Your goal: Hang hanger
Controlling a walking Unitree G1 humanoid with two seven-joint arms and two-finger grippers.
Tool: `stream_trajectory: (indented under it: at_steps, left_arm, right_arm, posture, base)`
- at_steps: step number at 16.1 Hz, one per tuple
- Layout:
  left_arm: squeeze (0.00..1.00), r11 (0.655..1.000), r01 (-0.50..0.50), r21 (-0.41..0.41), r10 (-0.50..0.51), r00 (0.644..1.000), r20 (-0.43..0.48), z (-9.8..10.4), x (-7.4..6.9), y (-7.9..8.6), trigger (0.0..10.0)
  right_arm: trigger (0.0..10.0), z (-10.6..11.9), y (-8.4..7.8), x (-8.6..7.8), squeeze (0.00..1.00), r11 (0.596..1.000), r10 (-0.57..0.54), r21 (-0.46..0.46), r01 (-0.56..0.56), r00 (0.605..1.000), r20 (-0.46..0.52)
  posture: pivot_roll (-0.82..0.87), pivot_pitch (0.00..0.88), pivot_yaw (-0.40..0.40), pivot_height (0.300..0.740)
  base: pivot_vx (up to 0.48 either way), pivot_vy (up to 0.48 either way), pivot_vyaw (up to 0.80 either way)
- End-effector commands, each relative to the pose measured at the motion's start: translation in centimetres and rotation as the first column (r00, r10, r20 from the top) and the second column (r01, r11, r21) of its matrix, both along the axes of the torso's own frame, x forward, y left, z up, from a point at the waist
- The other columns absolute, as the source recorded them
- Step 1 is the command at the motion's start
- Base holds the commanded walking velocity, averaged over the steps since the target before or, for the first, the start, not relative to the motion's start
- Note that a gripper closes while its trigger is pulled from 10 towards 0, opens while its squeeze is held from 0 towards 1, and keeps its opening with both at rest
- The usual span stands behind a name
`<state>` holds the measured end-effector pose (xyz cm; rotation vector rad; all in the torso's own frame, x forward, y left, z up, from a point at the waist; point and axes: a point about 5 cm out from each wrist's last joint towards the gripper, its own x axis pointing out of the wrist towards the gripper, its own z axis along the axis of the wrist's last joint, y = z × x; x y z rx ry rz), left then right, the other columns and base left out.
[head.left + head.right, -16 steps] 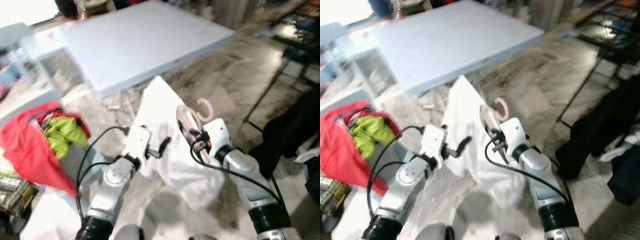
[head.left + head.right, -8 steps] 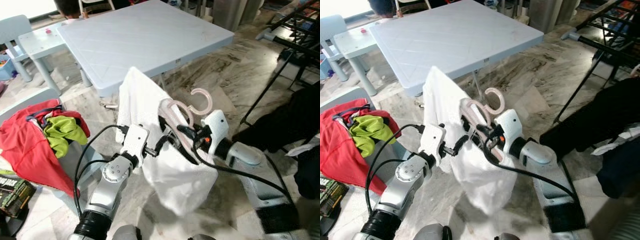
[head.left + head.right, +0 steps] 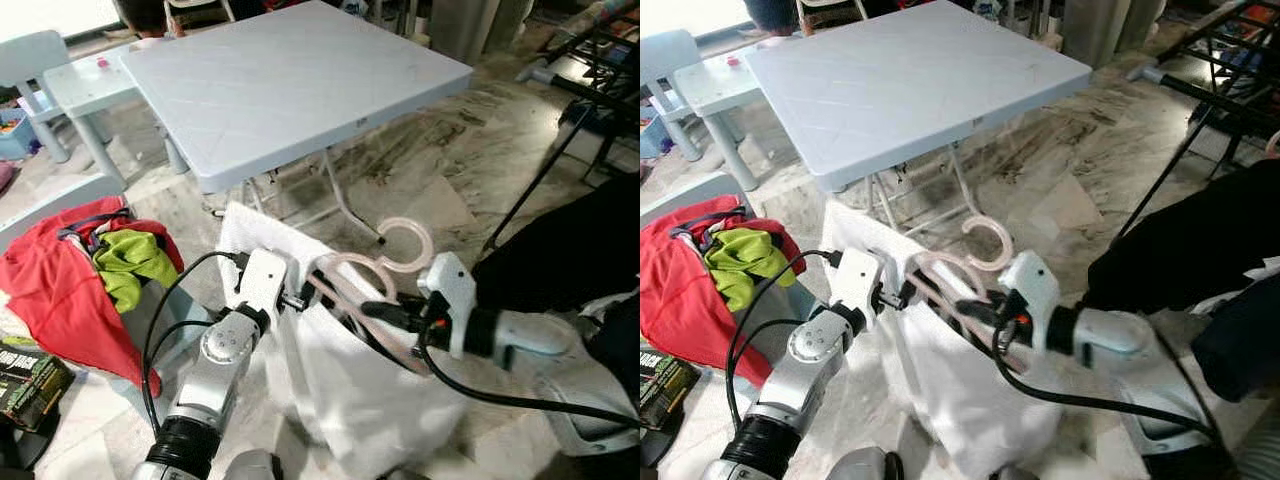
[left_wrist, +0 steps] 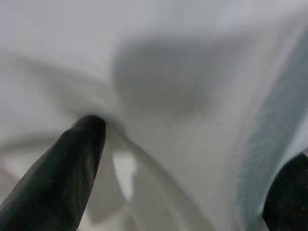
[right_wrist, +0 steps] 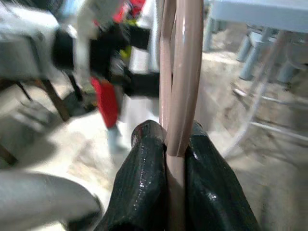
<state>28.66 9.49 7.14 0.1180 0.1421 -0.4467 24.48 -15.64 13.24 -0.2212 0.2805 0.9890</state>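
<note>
A pink plastic hanger [image 3: 400, 245] carries a white garment [image 3: 350, 390] that hangs low over the floor in front of me. My right gripper [image 3: 375, 312] is shut on the hanger's bars just below the hook. The right wrist view has both black fingers [image 5: 144, 163] clamped on the pink bars [image 5: 183, 62]. My left gripper [image 3: 300, 298] is pushed against the garment's upper left part, beside the hanger's shoulder. In the left wrist view its fingers [image 4: 62, 178] stand wide apart with white cloth [image 4: 183, 96] stretched across them.
A pale blue folding table [image 3: 290, 80] stands just ahead, with a small child's table [image 3: 80, 85] to its left. At my left, red cloth [image 3: 60, 300] and green cloth [image 3: 130, 265] are heaped on a seat. A black rack [image 3: 560, 150] with dark clothing [image 3: 570, 260] stands at the right.
The garment and hanger have shifted and the hanger has tilted. My right arm has swung out to the right, still holding it. The left gripper stays at the cloth.
</note>
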Motion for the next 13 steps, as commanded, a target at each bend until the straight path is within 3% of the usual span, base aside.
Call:
stream_trajectory:
  at_steps: [1,4,7,10,13]
  left_arm:
    - [0.00,1.000,0.008,-0.002,-0.008,1.000,0.021,0.5,0.2,0.4,10.0]
    - [0.00,1.000,-0.015,0.021,0.015,1.000,0.016,0.2,0.1,1.4,10.0]
    - [0.00,0.995,-0.084,0.058,0.083,0.996,0.013,-0.2,0.2,3.1,10.0]
    - [0.00,0.990,-0.123,0.073,0.121,0.992,0.023,0.0,0.6,3.9,10.0]
    - [0.00,0.985,-0.149,0.091,0.148,0.989,0.021,0.1,1.1,4.8,10.0]
  right_arm:
    - [10.0,0.3,-0.3,0.6,0.00,0.998,-0.008,-0.060,0.012,0.998,0.059]
    - [10.0,-1.3,-2.6,0.6,0.00,0.963,0.013,-0.268,0.006,0.998,0.068]
    - [10.0,-2.1,-5.0,0.4,0.00,0.915,0.028,-0.403,-0.002,0.998,0.059]
    - [10.0,-2.0,-6.4,-0.2,0.00,0.909,0.054,-0.415,-0.034,0.998,0.035]
    - [10.0,-0.6,-8.8,-2.6,0.00,0.898,0.170,-0.402,-0.179,0.984,-0.060]
  posture:
    - [-0.10,0.000,0.043,0.740]
    - [-0.10,0.000,0.043,0.740]
    - [-0.10,0.000,0.039,0.740]
    - [-0.10,0.000,0.039,0.740]
    - [-0.11,0.000,0.044,0.740]
  base:
    - [0.000,0.000,0.00]
    - [0.000,0.000,0.00]
    - [0.000,0.000,0.00]
    - [0.000,0.000,0.00]
    - [0.000,0.000,0.00]
